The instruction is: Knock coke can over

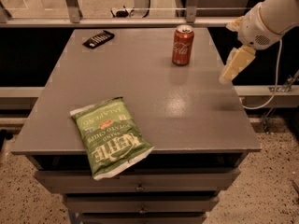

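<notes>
The coke can (pixel 182 45) is a small red can with white script and a silver top. It stands upright on the grey table (pixel 187 106), near the far right corner. My gripper (pixel 233 66) is cream-coloured and hangs from the white arm (pixel 268 17) at the table's right edge. It is to the right of the can and a little nearer the camera, about a can's height away. It touches nothing.
A green Kettle chip bag (pixel 112 134) lies flat at the front left, overhanging the table's front edge. A black snack bar lies at the far left. Drawers sit under the table. A rail and a cable run to the right.
</notes>
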`<state>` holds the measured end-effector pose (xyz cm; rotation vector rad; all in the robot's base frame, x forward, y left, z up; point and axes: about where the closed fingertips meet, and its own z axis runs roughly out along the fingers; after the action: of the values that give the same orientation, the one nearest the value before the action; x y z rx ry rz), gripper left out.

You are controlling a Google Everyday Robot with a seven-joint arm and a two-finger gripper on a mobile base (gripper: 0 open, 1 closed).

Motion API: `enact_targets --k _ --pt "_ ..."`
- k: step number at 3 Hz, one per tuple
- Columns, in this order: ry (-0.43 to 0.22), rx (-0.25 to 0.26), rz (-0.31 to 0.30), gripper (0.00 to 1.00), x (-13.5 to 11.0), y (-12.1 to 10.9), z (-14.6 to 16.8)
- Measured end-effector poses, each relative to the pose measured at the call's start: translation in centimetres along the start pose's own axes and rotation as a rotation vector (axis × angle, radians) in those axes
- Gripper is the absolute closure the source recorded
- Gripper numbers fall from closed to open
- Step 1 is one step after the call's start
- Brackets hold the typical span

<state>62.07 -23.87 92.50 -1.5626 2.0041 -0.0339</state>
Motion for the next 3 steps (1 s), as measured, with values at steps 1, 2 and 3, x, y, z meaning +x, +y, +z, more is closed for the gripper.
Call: enact_targets --k 1,2,3 --pt "-0.116 -0.012 0.075 0.00 -0.3 -2.6 3.5" --pt "-0.280 -0.074 0.173 0.00 -1.8 -4.0 6.8" --pt "-0.394 -0.128 0.224 0.00 -3.6 -4.1 8.2"
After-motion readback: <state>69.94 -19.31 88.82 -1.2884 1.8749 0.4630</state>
